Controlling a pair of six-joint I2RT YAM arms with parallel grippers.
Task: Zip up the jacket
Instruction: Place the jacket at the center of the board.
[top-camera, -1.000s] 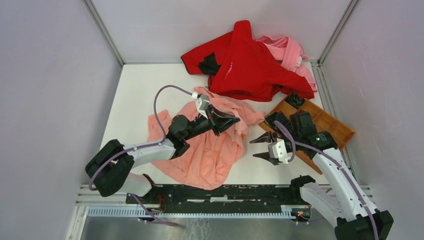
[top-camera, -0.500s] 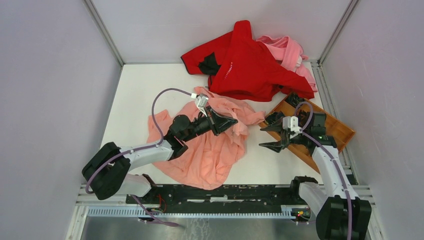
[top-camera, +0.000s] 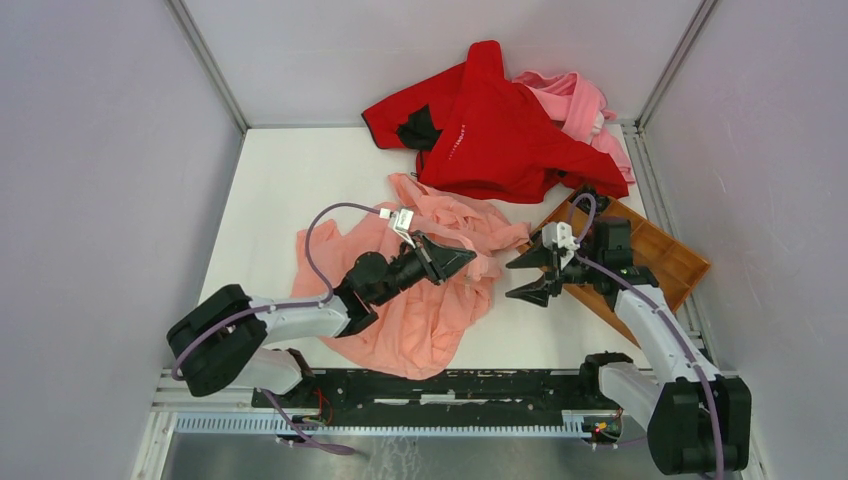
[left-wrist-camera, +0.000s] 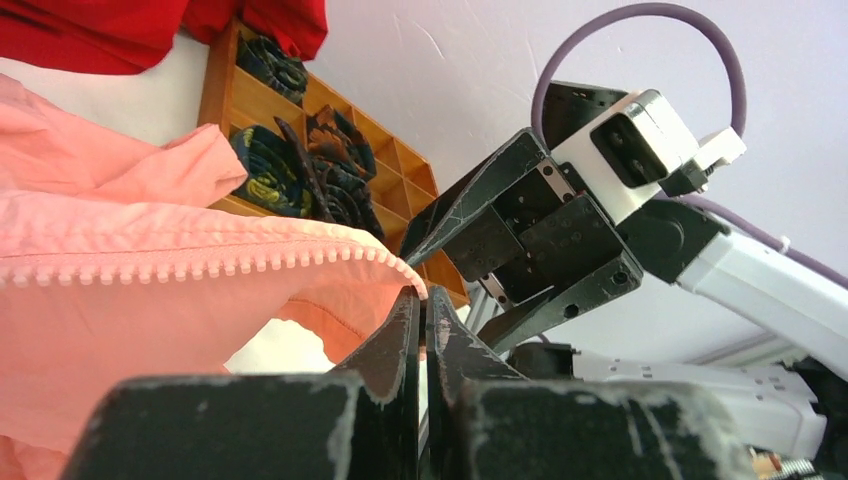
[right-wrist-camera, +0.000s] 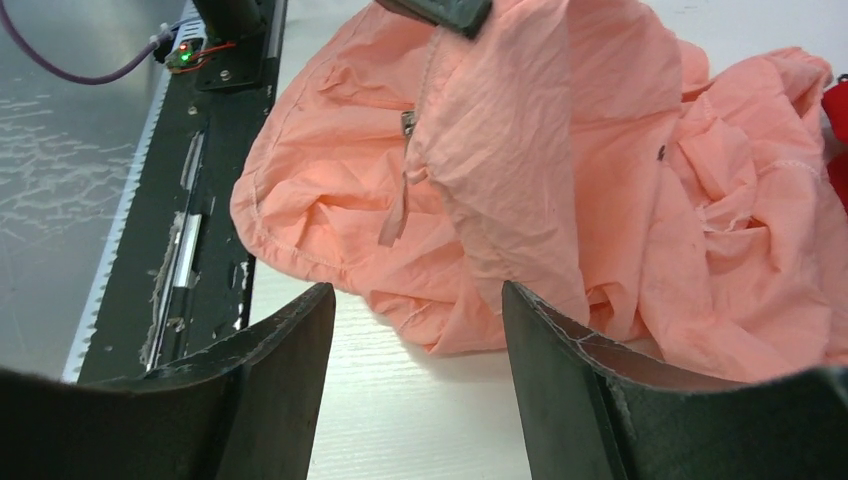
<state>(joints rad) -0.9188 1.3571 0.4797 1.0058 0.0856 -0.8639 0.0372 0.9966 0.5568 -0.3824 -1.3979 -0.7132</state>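
Note:
The salmon-pink jacket (top-camera: 420, 310) lies crumpled on the white table at centre. My left gripper (top-camera: 468, 262) is shut on the jacket's front edge and holds it lifted. In the left wrist view the shut jaws (left-wrist-camera: 422, 300) pinch the end of the zipper teeth (left-wrist-camera: 200, 268). My right gripper (top-camera: 520, 278) is open and empty, just right of the jacket and facing it. In the right wrist view its fingers (right-wrist-camera: 415, 295) frame the table and the jacket's hem (right-wrist-camera: 520, 150). A zipper pull (right-wrist-camera: 407, 125) hangs from the lifted edge.
A bright red garment (top-camera: 500, 120) and a paler pink garment (top-camera: 580, 100) are piled at the back. A wooden compartment tray (top-camera: 665, 255) with dark rolled items sits at the right, under my right arm. The black base rail (top-camera: 430, 385) runs along the near edge.
My right gripper has moved down a little and slightly farther back, staying open. My left gripper has shifted slightly nearer with the fabric still pinched.

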